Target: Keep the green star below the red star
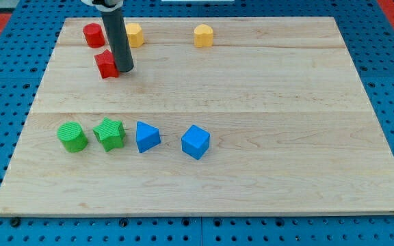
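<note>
No readable text, label, brand, number or sign anywhere in the camera view. Wooden board [252, 102], coloured blocks and the dark rod all carry plain, unmarked surfaces.
</note>
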